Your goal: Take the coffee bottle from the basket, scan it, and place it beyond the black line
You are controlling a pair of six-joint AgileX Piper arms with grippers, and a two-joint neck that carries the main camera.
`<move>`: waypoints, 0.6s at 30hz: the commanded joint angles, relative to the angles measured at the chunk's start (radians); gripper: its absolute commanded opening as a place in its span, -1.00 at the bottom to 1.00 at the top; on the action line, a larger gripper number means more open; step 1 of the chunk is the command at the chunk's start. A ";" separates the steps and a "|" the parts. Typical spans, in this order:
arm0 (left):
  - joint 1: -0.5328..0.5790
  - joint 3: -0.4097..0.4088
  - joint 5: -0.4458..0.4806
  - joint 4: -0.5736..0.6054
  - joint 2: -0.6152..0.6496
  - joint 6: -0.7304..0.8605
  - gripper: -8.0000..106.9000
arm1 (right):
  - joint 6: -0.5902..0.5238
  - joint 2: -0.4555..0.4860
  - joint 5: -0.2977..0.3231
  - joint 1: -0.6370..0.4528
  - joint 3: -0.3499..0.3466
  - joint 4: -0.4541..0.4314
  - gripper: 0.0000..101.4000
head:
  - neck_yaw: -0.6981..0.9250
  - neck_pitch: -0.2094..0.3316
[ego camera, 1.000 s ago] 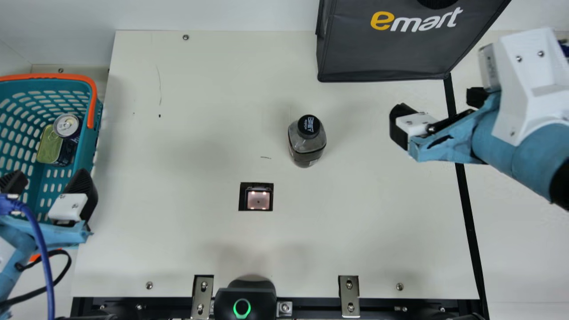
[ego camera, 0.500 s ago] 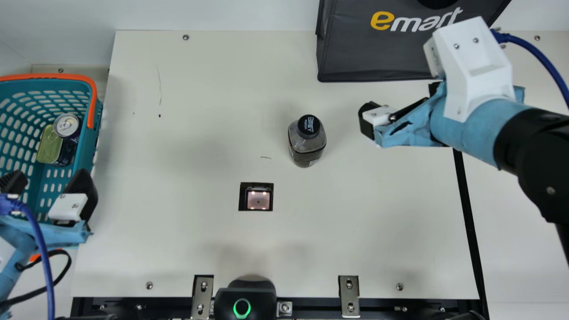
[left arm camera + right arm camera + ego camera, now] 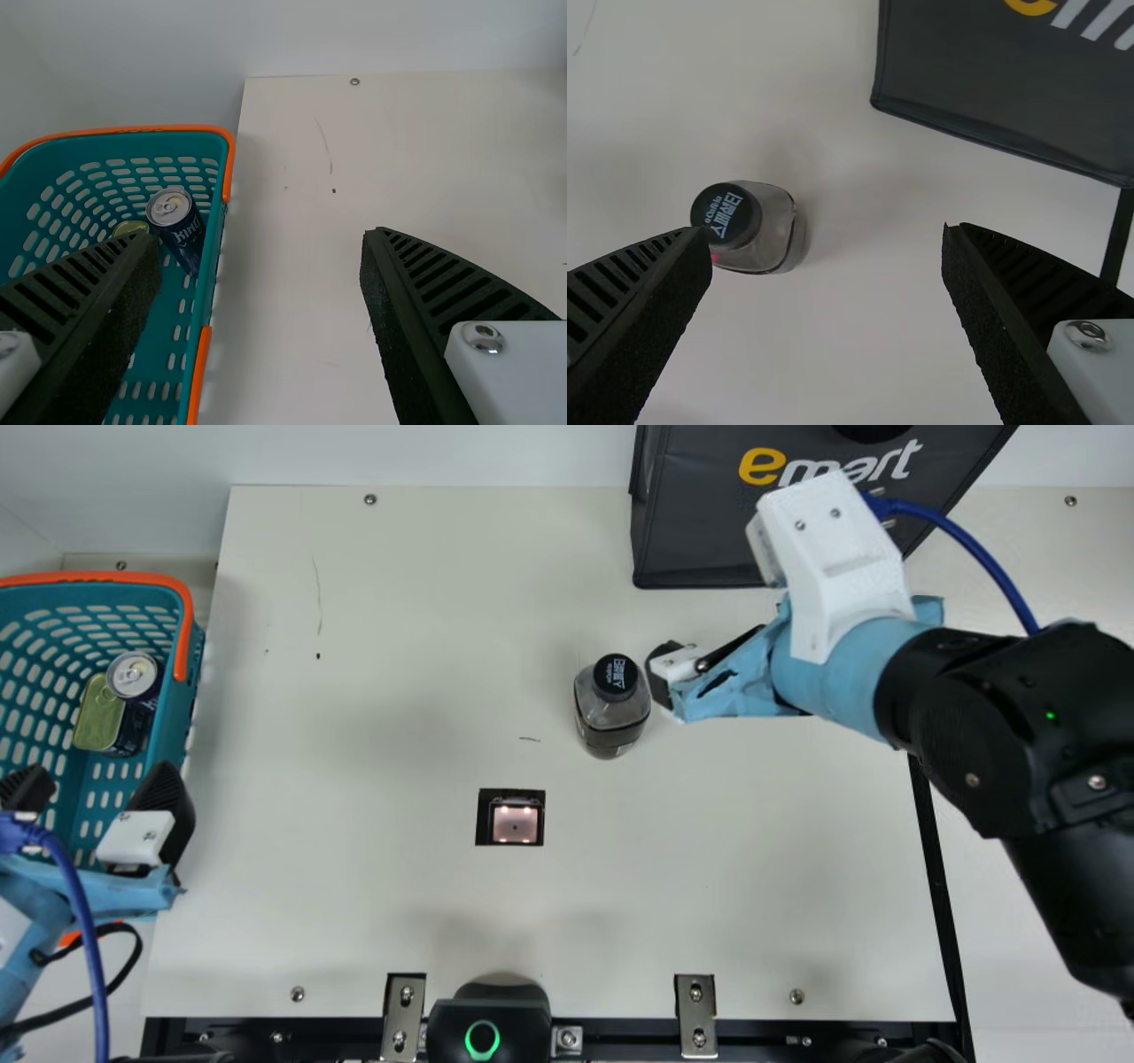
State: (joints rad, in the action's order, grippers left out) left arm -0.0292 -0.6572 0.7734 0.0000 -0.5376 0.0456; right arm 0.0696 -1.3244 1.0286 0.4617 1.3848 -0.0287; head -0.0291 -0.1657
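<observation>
The open right pincer (image 3: 709, 645) hangs beside the coffee bottle (image 3: 611, 713), seemingly apart.

A dark grey fabric bag (image 3: 691, 540) with yellow and white lettering stood at the far side of the cream wooden-looking table (image 3: 399, 921), right of the middle in the main view. At the left, a dark blue drink can with a silver top (image 3: 133, 676) was just beside a rounded rectangular tin with a yellow-green lid (image 3: 99, 716). Two slotted silver metal brackets (image 3: 403, 1017) sat along the near edge, well apart, and a thin scratch (image 3: 318, 593) marked the tabletop.
</observation>
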 commanded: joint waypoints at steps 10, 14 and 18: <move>0.000 0.000 0.000 0.000 0.000 0.000 0.71 | 0.049 -0.039 -0.011 0.110 0.016 -0.036 0.79 | 0.002 0.027; 0.000 0.000 0.000 0.000 0.000 0.000 0.71 | 0.057 -0.053 -0.013 0.139 0.024 -0.045 0.79 | 0.002 0.027; 0.000 0.000 0.000 0.000 0.000 0.000 0.71 | 0.066 -0.068 -0.015 0.167 0.031 -0.055 0.79 | 0.002 0.027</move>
State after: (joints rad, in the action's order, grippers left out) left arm -0.0292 -0.6572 0.7734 0.0000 -0.5376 0.0456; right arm 0.1322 -1.3899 1.0122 0.6230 1.4154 -0.0826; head -0.0291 -0.1641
